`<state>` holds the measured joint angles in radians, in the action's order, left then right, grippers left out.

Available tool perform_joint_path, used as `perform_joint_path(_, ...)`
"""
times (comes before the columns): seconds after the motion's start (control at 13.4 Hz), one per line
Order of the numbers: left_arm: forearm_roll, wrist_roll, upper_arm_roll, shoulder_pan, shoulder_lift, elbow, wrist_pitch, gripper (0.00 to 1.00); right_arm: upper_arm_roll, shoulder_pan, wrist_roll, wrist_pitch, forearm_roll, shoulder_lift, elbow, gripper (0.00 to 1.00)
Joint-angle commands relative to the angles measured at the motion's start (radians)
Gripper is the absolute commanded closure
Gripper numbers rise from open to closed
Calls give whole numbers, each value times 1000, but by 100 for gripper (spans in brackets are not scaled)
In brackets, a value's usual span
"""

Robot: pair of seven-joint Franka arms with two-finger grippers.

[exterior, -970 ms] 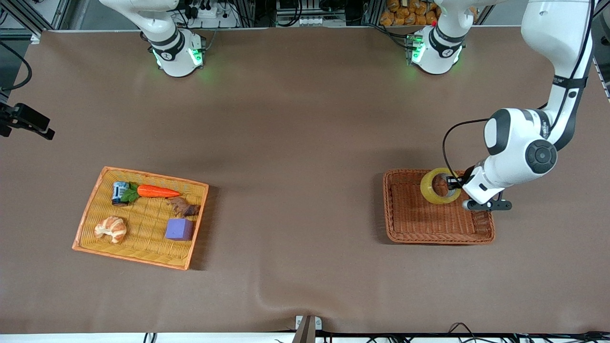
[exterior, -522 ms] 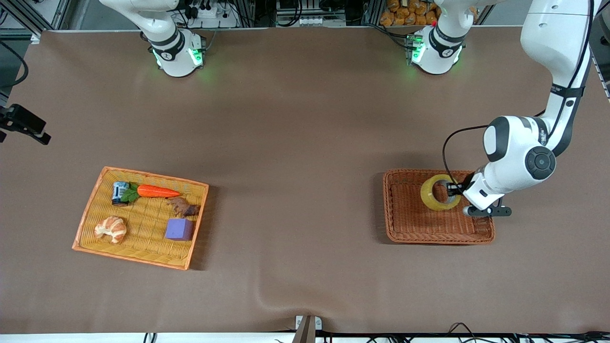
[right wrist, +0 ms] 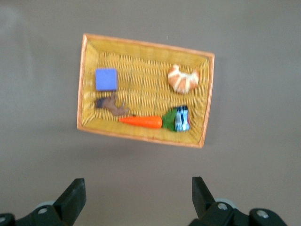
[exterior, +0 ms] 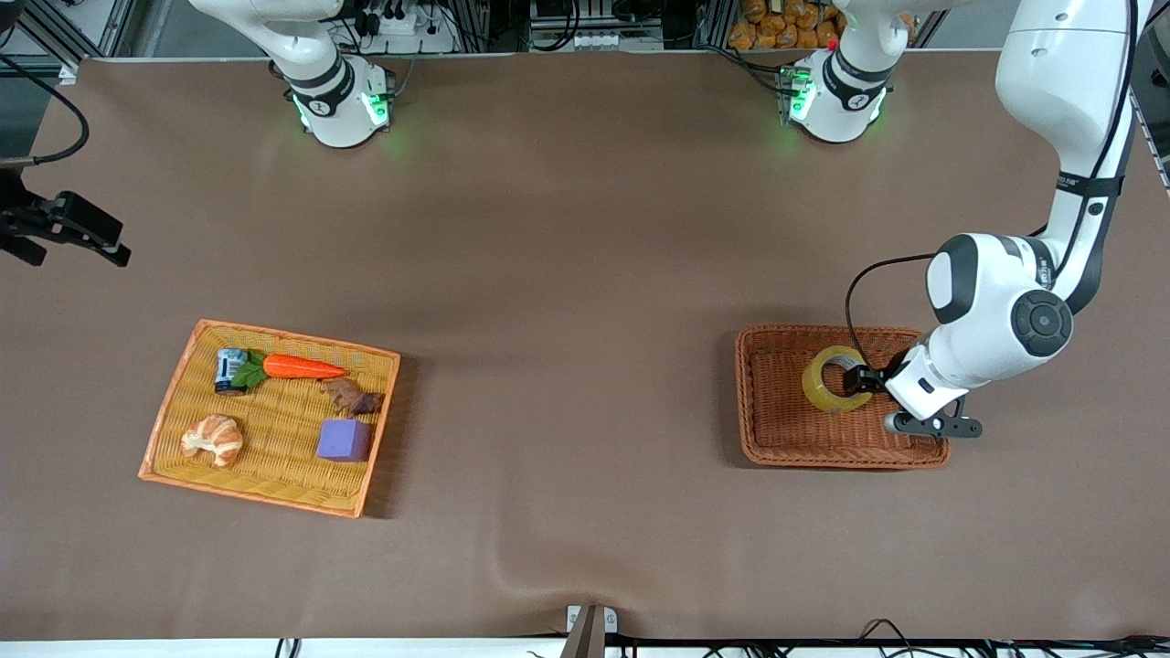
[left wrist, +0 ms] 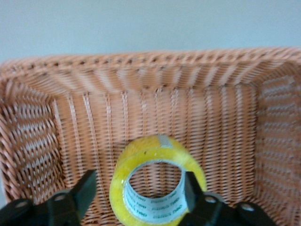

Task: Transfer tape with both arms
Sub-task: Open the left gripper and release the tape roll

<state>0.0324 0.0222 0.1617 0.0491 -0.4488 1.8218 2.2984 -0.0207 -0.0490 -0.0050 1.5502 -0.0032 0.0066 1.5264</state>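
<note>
The tape [exterior: 830, 380], a yellowish ring with a grey-white core, lies flat in the brown wicker basket [exterior: 786, 439]. My left gripper [exterior: 860, 382] is above that basket, at the tape. In the left wrist view the gripper [left wrist: 138, 188] is open: one finger overlaps the wall of the tape [left wrist: 141, 157], and the other stands a gap away from it. My right gripper [exterior: 91, 239] waits high over the table's edge at the right arm's end. It is open and empty in the right wrist view [right wrist: 138, 193].
A yellow wicker basket [exterior: 174, 402] at the right arm's end holds a carrot [exterior: 302, 367], a croissant [exterior: 212, 439], a purple cube [exterior: 344, 440], a small can [exterior: 228, 369] and a brown scrap [exterior: 352, 397]. It also shows in the right wrist view [right wrist: 141, 70]. Brown table lies between the baskets.
My left gripper and the tape have shifted toward the front camera. My right gripper has shifted a little over the table's edge.
</note>
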Motion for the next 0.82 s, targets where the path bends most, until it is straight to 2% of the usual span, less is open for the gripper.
perform_joint_path(0.0,-19,10,13,-2,119,-36,-94,0,2,-11,2,-56,15,6,-20,0)
perform_joint_path(0.37,-19,-4,16,1,220,-349,-613,0,1,-8,0,-36,12,13,-22,0)
perform_joint_path(0.52,-67,-7,13,0,246,-429,-784,0,4,-23,-1,-30,3,12,-22,0)
perform_joint_path(0.67,-224,-2,24,-8,292,-440,-824,0,2,-51,-7,-29,-1,12,-23,0)
perform_joint_path(0.75,-221,5,24,-2,306,-440,-829,0,2,-51,-10,-30,-3,12,-23,0)
